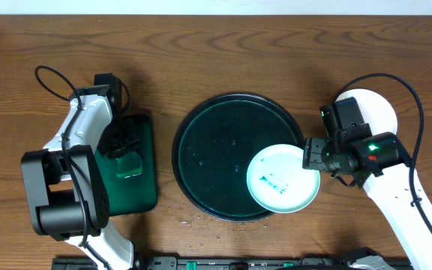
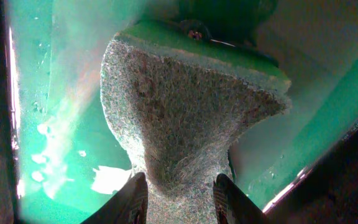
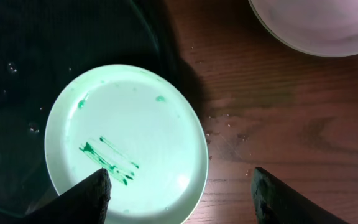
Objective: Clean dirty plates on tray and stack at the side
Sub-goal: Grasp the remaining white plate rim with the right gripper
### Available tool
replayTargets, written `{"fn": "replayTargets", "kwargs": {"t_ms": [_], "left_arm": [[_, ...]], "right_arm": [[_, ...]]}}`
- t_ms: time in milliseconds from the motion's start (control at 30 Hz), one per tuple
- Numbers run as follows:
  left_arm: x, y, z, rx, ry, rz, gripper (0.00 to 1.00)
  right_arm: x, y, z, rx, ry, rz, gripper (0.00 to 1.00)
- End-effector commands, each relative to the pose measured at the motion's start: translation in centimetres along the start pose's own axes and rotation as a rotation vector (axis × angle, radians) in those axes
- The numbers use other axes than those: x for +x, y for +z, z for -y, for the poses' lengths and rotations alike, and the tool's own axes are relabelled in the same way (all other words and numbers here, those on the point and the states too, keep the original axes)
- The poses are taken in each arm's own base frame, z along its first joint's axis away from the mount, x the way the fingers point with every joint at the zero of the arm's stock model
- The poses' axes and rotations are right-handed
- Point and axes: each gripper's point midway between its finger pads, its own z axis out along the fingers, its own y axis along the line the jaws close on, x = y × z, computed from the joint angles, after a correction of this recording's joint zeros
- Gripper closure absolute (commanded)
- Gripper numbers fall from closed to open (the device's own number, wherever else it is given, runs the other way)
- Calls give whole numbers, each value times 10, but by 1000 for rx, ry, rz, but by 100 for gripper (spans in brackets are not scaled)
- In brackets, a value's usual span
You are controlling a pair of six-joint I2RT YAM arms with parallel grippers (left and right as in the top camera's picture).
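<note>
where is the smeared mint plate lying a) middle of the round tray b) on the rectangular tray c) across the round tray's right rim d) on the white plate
c: the smeared mint plate overlaps the rim of the round tray, partly over the table.

The tray lies bare leftward; a smeared plate covers its right rim.

The left arm and right arm share white link shells and black joint housings, with thin black cables looping off each. Near the right wrist a small green light glows beside what may be a red one.
</note>
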Motion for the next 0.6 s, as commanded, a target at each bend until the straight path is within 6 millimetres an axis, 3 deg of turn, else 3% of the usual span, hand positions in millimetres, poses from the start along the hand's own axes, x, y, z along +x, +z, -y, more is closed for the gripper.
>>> {"fn": "replayTargets", "kwargs": {"t_ms": [0,567], "left_arm": [[-3,1,-1,-11,2,5,64],[-1,7,-1,-15,-5,-4,67]], "right_arm": [[-1,-2,-4,-7,-22,4,30],[2,-2,-3,-2,-23,-8,30]]}}
